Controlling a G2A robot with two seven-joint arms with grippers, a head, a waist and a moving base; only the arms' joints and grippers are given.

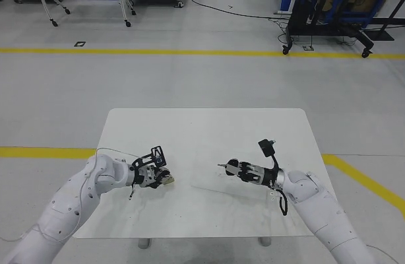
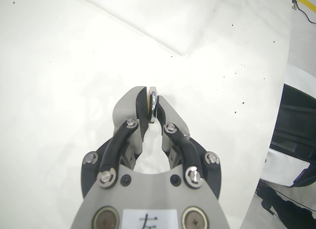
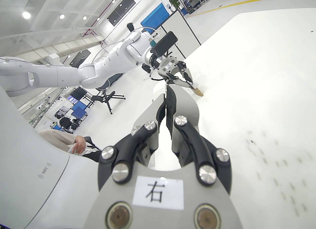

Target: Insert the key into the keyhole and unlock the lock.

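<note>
Over the left half of the table [image 1: 202, 125], low above the top: the left gripper [image 1: 161, 177], jaws still closing on a small brass lock [image 1: 169, 179]. From its own wrist camera, a silver shackle and brass edge [image 2: 153, 106] between the two pads [image 2: 142, 106], with the brass body sticking out past the tips toward the right.

Across a bare gap, well apart to the right: the right gripper [image 1: 227, 167], jaws pressed all but together. Poking out leftward from it, a thin sliver, taken for the key [image 1: 219, 165]. Too slim to confirm from that arm's wrist camera, with pads [image 3: 170, 109] closed to hardly any gap.

Right gripper higher than the left, both pointed at each other, key tip aimed left, lock body aimed right and slightly nearer.

Judged as the approach step, nothing inserted yet. Next move likely a straight run leftward along the key's long axis, after lining up with the keyhole. Cannot tell where on the lock to find the keyhole. Probably right arm to travel, left to brace. Main risk: a small sideways or twist mismatch, jamming the tip against brass
</note>
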